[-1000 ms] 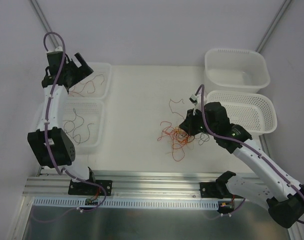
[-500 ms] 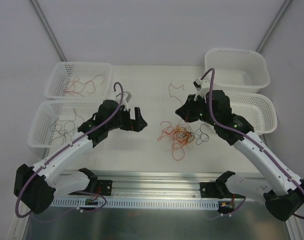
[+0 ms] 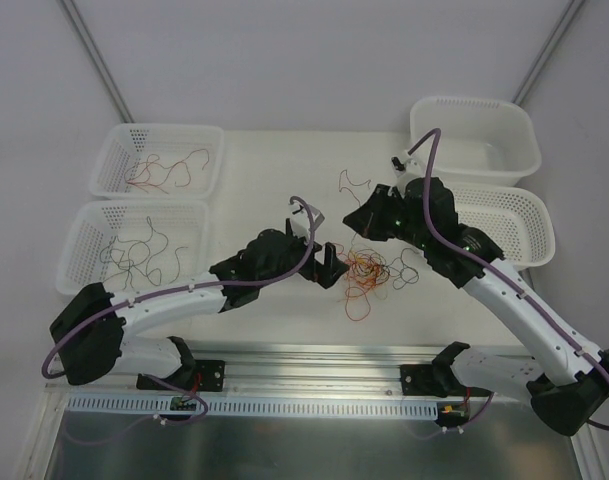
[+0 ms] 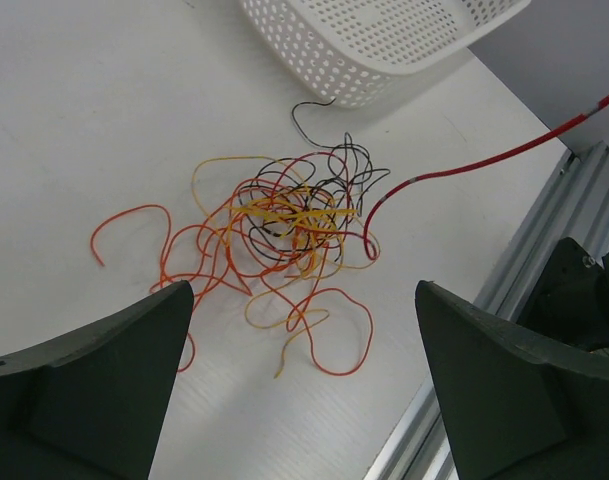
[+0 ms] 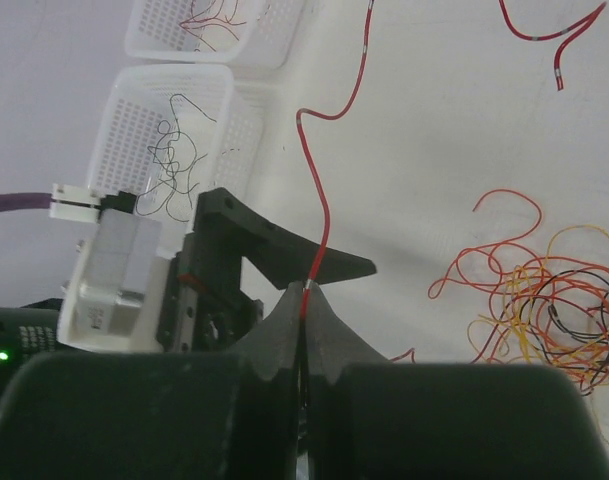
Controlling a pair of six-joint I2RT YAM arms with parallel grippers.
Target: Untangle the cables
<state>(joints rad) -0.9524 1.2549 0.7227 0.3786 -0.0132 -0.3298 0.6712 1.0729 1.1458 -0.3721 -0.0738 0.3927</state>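
The left arm (image 3: 164, 305) lies low and stretched out from its base toward the tangle of cables (image 3: 364, 268). Its wrist is tipped downward, so the left gripper (image 3: 329, 270) hangs just at the tangle's left edge, its two fingers (image 4: 104, 380) spread wide with nothing between them. The right arm (image 3: 514, 300) reaches in from the tangle's right with its elbow bent, holding the right gripper (image 3: 359, 222) raised over the tangle's far side, jaws pressed together on a single red cable (image 5: 324, 215) that runs out from between the fingertips.
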